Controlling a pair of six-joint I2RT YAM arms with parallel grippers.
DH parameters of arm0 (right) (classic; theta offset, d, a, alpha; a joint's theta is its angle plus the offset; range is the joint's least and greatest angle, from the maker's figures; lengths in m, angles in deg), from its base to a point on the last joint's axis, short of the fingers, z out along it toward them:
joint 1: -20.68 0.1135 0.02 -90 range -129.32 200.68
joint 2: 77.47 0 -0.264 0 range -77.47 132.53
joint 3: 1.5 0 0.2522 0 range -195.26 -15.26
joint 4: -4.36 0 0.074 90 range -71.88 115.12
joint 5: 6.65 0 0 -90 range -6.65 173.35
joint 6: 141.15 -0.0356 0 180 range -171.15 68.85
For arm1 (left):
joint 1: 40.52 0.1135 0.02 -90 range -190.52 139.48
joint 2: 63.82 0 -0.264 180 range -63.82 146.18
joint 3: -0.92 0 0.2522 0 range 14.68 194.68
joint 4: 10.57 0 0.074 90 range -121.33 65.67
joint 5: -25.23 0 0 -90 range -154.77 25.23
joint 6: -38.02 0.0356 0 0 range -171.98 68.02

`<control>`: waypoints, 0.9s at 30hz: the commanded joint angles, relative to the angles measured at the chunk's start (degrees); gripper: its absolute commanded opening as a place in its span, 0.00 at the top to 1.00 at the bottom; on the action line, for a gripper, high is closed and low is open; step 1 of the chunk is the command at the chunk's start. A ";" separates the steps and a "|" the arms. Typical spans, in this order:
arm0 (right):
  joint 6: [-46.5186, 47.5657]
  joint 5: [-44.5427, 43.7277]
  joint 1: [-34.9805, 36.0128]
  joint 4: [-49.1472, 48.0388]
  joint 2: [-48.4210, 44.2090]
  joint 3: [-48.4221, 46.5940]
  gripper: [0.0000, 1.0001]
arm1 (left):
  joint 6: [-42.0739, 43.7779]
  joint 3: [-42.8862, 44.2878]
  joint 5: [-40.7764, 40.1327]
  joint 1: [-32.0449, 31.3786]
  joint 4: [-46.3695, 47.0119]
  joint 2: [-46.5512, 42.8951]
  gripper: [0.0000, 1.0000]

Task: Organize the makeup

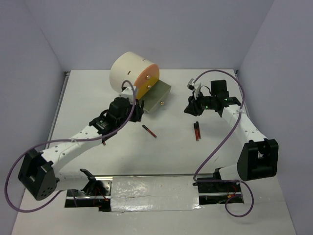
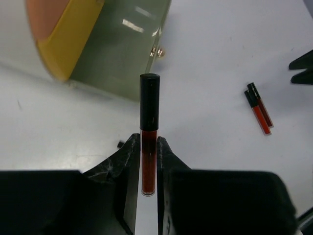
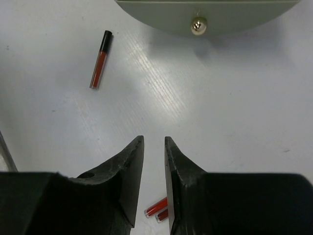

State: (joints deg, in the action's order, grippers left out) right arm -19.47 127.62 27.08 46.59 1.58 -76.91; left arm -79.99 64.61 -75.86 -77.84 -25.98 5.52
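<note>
My left gripper (image 2: 148,139) is shut on a slim black-and-red stick (image 2: 149,117), whose black cap points toward the open grey-green drawer (image 2: 117,54) of the cream chest (image 1: 128,71). In the top view this gripper (image 1: 139,108) sits just in front of that drawer (image 1: 159,95). One black-and-red stick (image 1: 149,130) lies on the table's middle. It also shows in the right wrist view (image 3: 100,61). A pair of sticks (image 1: 196,131) lies side by side to the right. My right gripper (image 1: 190,108) hangs above that pair (image 3: 159,208), slightly open and empty (image 3: 154,139).
The chest lies on its side at the back, with an orange face and yellow drawer (image 1: 144,88). The grey-green drawer has a small brass knob (image 3: 197,24). A foil-taped strip (image 1: 151,193) runs along the near edge between the arm bases. Walls close in left, right and back.
</note>
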 commanded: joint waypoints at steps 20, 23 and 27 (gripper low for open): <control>-3.12 -11.84 -2.79 -1.31 -5.74 4.51 0.56 | 27.30 44.37 -4.55 -0.12 -11.44 41.12 0.57; -3.38 -12.80 -2.88 -1.22 -5.40 5.13 0.54 | 27.39 46.39 -4.55 -0.03 -12.41 43.06 0.45; -3.38 -14.47 -2.97 -0.08 -4.52 5.31 0.53 | 27.39 47.89 -5.52 0.06 -13.03 44.21 0.42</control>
State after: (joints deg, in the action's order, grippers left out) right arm -22.38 114.98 24.61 46.52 -1.66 -72.01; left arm -53.61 109.68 -79.62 -77.84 -38.76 49.30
